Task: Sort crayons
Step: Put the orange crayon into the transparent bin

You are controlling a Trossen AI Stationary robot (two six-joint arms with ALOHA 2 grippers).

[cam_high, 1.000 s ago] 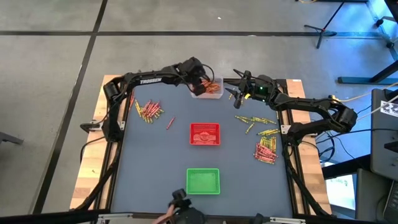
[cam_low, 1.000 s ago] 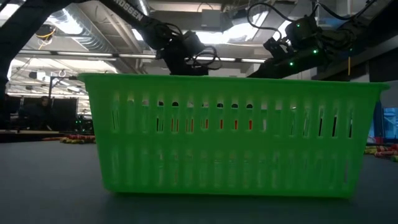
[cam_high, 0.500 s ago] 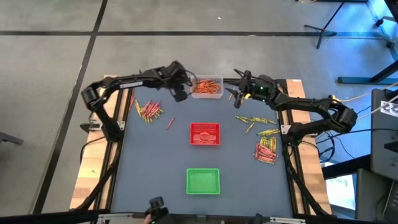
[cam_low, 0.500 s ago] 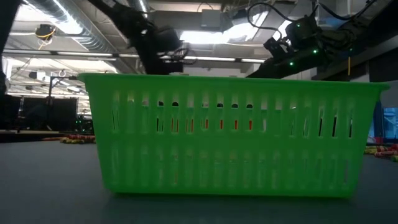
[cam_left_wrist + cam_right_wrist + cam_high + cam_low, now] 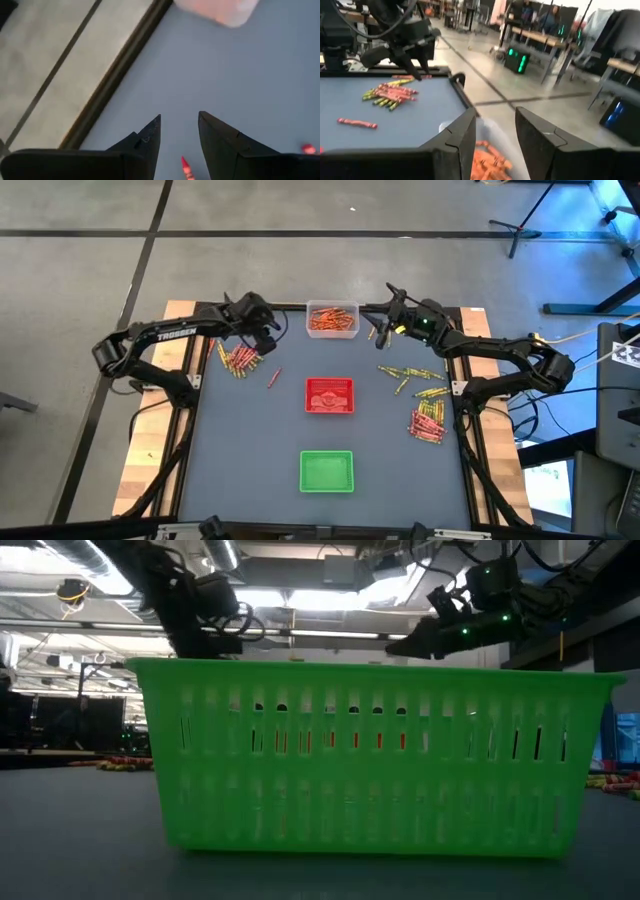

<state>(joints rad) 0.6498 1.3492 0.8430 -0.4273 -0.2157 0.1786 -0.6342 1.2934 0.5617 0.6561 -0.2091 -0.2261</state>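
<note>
Looking straight down, the high view shows a grey table (image 5: pixel 240 440) with three small trays set in a line along its middle: a clear tray (image 5: pixel 332 320) at the far edge, a red tray (image 5: pixel 329 395) at the centre and a green tray (image 5: pixel 326 471) nearest the low camera. Orange crayons (image 5: pixel 331 318) fill the clear tray. A mixed heap of red and yellow-green crayons (image 5: pixel 238 359) lies on the table's left part, with a single red crayon (image 5: pixel 272 378) apart from it toward the red tray. On the right part, yellow-green crayons (image 5: pixel 412 378) lie scattered, and a bundle of mostly red crayons (image 5: pixel 428 423) lies nearer the table's right edge.

The left gripper (image 5: pixel 266 340) hangs over the table between the clear tray and the left heap; in its wrist view the two fingers (image 5: pixel 150 142) stand apart with nothing between them, and a red crayon tip (image 5: pixel 186 167) shows on the table below. The right gripper (image 5: pixel 381 330) is just beside the clear tray's right side; its wrist view shows the fingers (image 5: pixel 462 137) parted and empty above orange crayons (image 5: pixel 487 160). In the low view the green tray's slotted wall (image 5: pixel 370 755) fills the picture, both arms dark above it.
</note>
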